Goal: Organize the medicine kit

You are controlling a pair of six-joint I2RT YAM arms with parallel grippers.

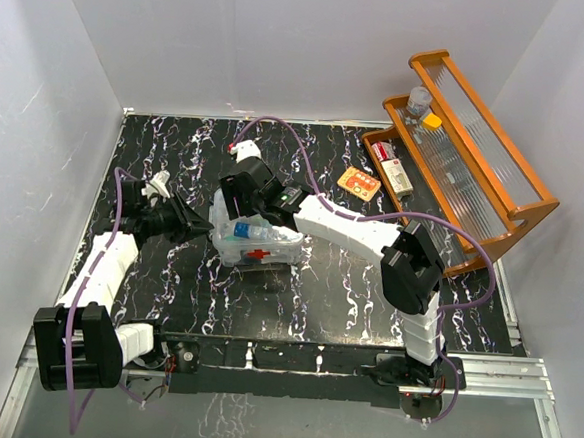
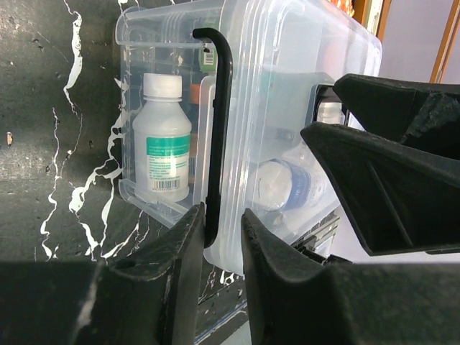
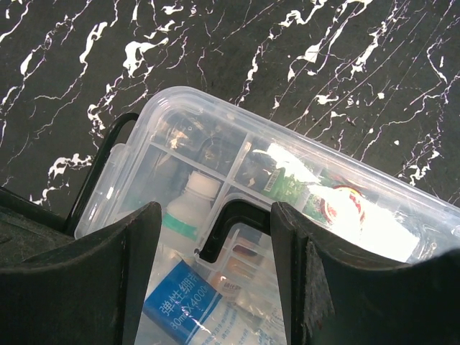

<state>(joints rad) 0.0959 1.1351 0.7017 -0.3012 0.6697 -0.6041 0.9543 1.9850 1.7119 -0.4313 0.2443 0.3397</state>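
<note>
In the top view my right arm covers the rear part of the medicine kit (image 1: 255, 245), but I see its near wall with a red mark and part of its clear top and left end. The kit sits on the counter (image 1: 176, 156) a little left of centre, between my two pincers. Its contents blur behind the clear plastic. I make out a white-capped bottle (image 2: 167, 144) at one end and a blue-labelled packet (image 3: 180, 302); the rest is unreadable. I cannot tell whether the lid is latched.

My left pincer (image 2: 223, 215) has its fingers drawn narrow on either side of a thin black bar (image 2: 221, 122) at the kit's end. Whether they press it I cannot tell, because its lower end vanishes between them. My right pincer (image 3: 215, 212) stands wide apart over the lid, straddling the black handle (image 3: 224, 224) without touching it.

Bare counter lies in front of the kit and to its right. The wooden rack (image 1: 476, 162) stands well apart at the far right corner, with a small orange box (image 1: 359, 184) just beside it. White walls close in the left, far and right edges.
</note>
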